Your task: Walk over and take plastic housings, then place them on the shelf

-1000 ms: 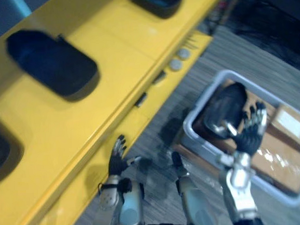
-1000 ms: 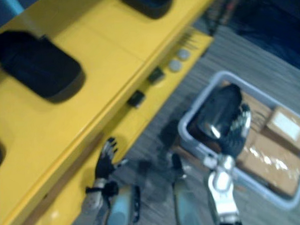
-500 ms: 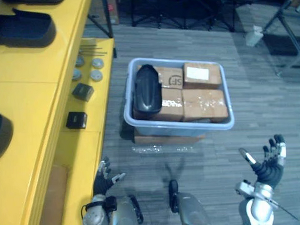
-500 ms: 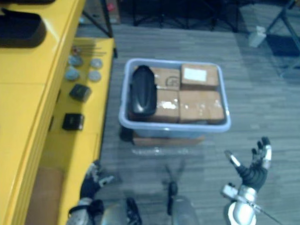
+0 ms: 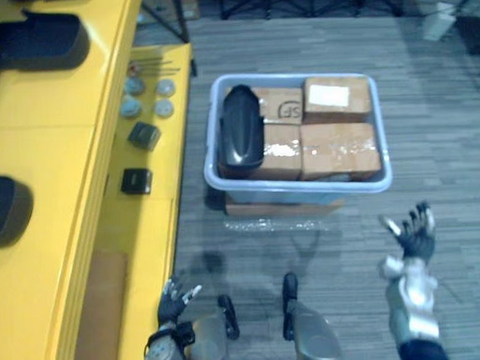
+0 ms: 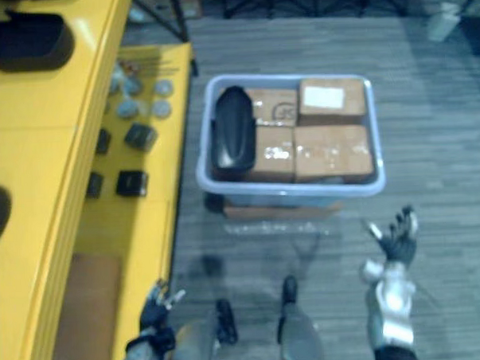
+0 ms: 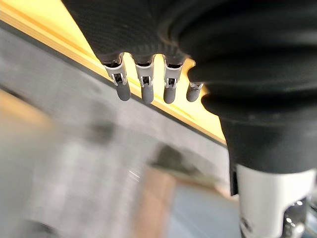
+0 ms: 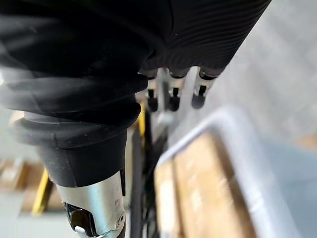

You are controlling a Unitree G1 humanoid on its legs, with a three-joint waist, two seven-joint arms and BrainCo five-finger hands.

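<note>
Seen from the head, a black plastic housing (image 5: 242, 136) lay at the left end of a grey bin (image 5: 300, 186), beside cardboard boxes (image 5: 338, 148). The right hand (image 5: 416, 240) hung empty with fingers spread wide, nearer the robot than the bin's right corner and well apart from the housing. The left hand (image 5: 173, 301) hung low beside the yellow shelf (image 5: 55, 148), which bore more housings. In the left wrist view its fingers (image 7: 143, 89) were straight and held nothing. In the right wrist view straight fingers (image 8: 173, 101) reached toward the bin's rim
</note>
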